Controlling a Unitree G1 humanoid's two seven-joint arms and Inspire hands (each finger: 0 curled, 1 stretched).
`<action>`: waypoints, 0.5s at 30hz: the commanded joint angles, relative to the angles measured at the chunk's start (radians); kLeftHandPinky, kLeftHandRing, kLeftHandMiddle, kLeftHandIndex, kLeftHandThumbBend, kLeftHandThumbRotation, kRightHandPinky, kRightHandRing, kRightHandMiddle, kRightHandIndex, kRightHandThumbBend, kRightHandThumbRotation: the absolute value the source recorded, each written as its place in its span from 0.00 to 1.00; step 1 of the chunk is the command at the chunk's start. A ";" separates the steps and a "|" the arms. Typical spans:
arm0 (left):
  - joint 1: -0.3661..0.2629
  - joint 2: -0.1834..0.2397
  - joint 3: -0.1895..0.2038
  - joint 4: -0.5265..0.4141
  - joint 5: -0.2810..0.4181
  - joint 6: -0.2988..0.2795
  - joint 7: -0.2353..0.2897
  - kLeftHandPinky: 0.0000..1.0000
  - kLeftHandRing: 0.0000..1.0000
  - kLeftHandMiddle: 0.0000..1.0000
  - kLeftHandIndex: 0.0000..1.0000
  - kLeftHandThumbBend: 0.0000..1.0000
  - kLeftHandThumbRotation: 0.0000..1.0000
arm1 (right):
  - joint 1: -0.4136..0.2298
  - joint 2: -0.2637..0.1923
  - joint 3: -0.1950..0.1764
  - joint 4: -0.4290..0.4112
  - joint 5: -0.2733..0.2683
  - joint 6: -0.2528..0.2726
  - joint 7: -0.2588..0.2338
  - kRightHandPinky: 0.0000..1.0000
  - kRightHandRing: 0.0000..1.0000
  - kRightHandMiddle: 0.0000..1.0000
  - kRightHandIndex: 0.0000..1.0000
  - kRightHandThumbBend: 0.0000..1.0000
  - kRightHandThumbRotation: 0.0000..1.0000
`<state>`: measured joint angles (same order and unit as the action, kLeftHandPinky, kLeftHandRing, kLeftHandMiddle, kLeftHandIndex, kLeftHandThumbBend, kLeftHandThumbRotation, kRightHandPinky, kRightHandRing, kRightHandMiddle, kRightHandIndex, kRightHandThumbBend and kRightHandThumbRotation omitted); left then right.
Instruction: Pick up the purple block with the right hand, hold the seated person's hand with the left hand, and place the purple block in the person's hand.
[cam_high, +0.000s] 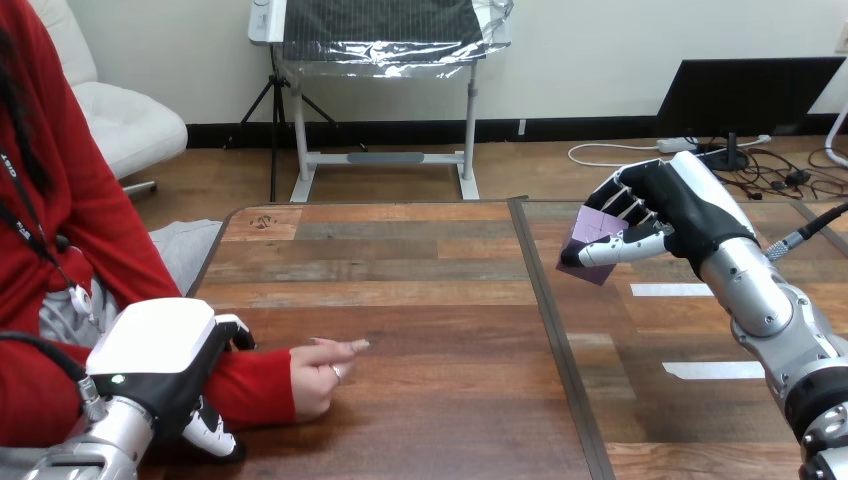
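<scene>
Head view: the right hand (682, 212), raised over the counter (420, 290) at 2 o'clock, has its fingers and thumb clamped on the purple block (598, 270). At 8 o'clock the left hand (165, 360) curls round the person's forearm (255, 385). The person's hand (322, 375) rests on the counter just beyond it, toward 3 o'clock.

Two white tape strips (671, 290) lie on the wooden table (420, 265).

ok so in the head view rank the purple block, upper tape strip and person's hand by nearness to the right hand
1. purple block: held in the right hand.
2. upper tape strip: on the table, just below it.
3. person's hand: far off at the table's left.
</scene>
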<state>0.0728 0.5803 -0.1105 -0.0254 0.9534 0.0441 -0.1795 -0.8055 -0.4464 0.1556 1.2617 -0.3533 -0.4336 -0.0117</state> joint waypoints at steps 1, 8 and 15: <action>-0.036 0.023 -0.020 0.028 0.022 0.019 0.014 0.73 0.77 0.79 0.75 0.97 0.05 | -0.044 -0.021 -0.014 -0.058 0.012 -0.024 -0.012 0.40 0.44 0.48 0.49 0.76 0.00; -0.033 0.022 -0.018 0.020 0.014 0.023 0.033 0.73 0.79 0.80 0.77 0.97 0.05 | -0.045 -0.021 -0.015 -0.057 0.013 -0.024 -0.010 0.40 0.44 0.48 0.49 0.76 0.00; -0.026 0.019 0.002 0.011 -0.014 0.003 0.083 0.71 0.77 0.79 0.76 0.98 0.03 | -0.047 -0.022 -0.016 -0.057 0.015 -0.021 -0.001 0.41 0.44 0.48 0.49 0.76 0.00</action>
<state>0.0747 0.5807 -0.1182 -0.0251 0.9485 0.0554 -0.1509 -0.8055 -0.4465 0.1556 1.2614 -0.3532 -0.4342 -0.0111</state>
